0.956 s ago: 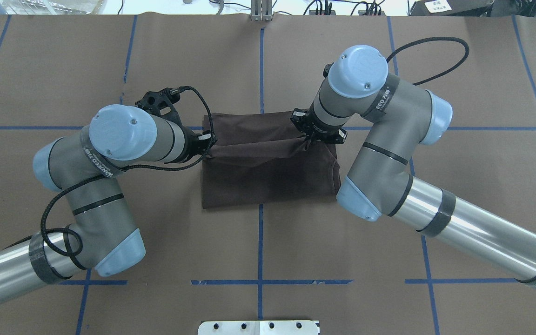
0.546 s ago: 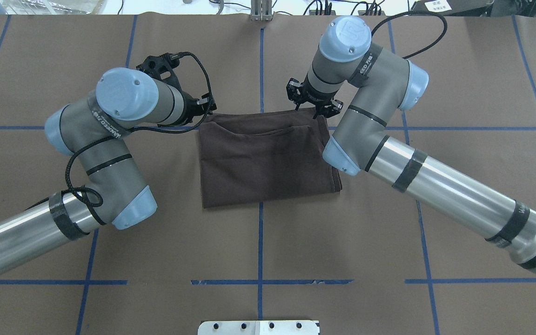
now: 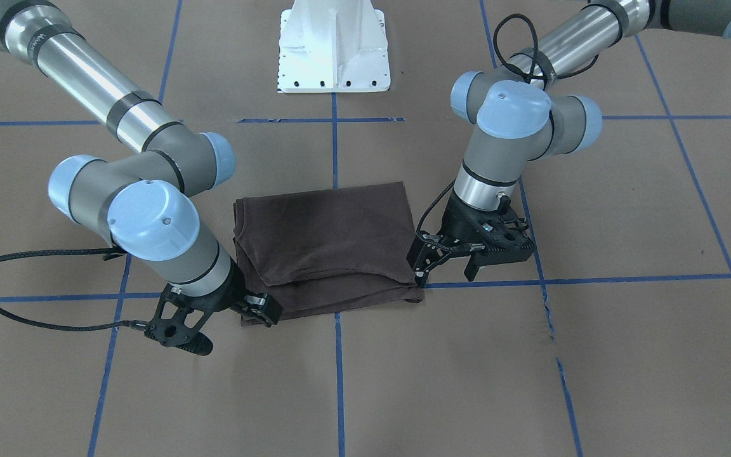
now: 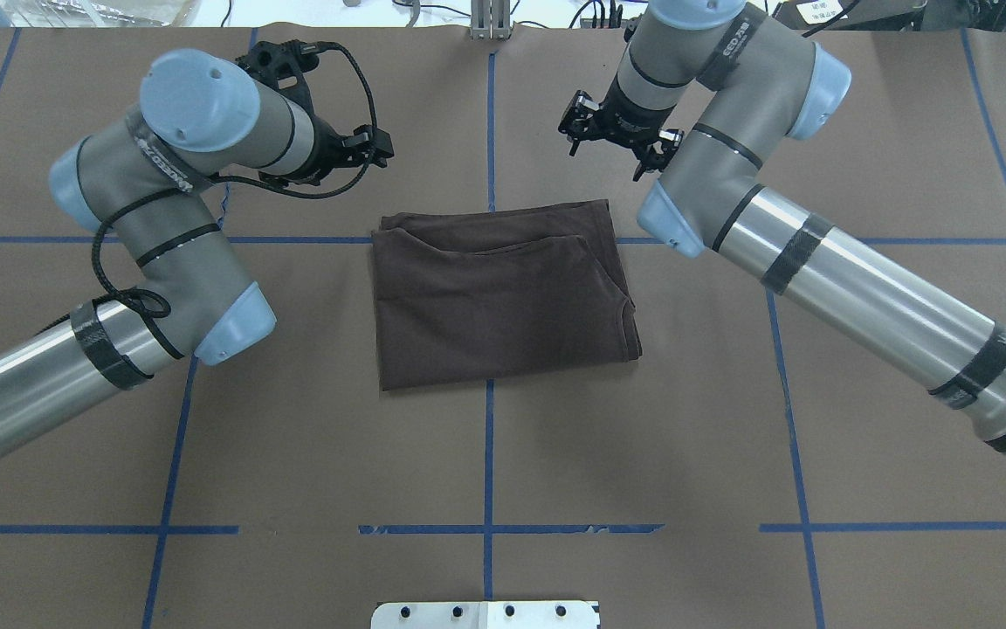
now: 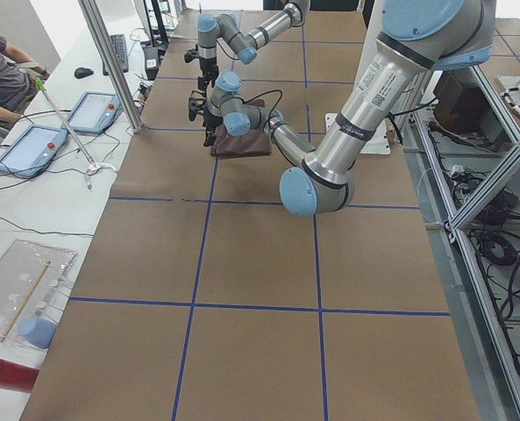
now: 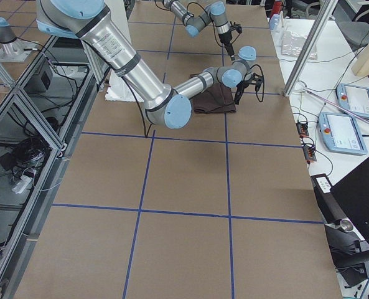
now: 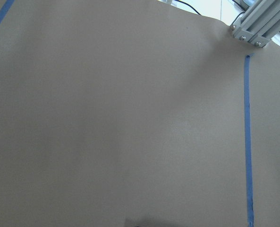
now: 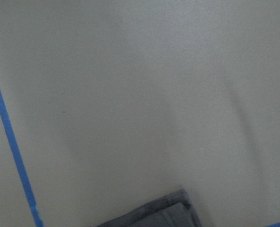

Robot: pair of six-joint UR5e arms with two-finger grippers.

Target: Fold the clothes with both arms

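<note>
The table (image 4: pixel 643 454) fills every feed I have. It is covered in matte brown paper, faintly creased, with a grid of blue tape (image 4: pixel 487 454) on it. In the left side view a white bench runs along the table's far side, with tablets on it and a seated person (image 5: pixel 1 79) cut off by the frame.

The left arm (image 4: pixel 171 253) and right arm (image 4: pixel 861 279) are grey and brushed silver with pale blue caps. Both run off the overhead picture's edges, and the right one's top joint is clipped at the top. The white pedestal (image 3: pixel 334 44) is also cropped.

The T-shirt (image 4: pixel 503 297) lies flat at the table's centre, across the middle tape line. It is soft dark brown knit, folded into a rough rectangle. Its layers cover one another, so I see only the top panel and the stepped edges on the side away from the robot.

The left gripper (image 3: pixel 445 271) has its fingers spread wide with nothing between them. The right gripper (image 4: pixel 609 155) is likewise splayed and empty. Overhead, both sit beyond the shirt's far edge, apart from it. Both are raised clear of the table.

The left wrist feed shows only paper, tape and an aluminium post (image 7: pixel 250 26). The right wrist feed is blurred and catches a shirt corner at its bottom edge.
</note>
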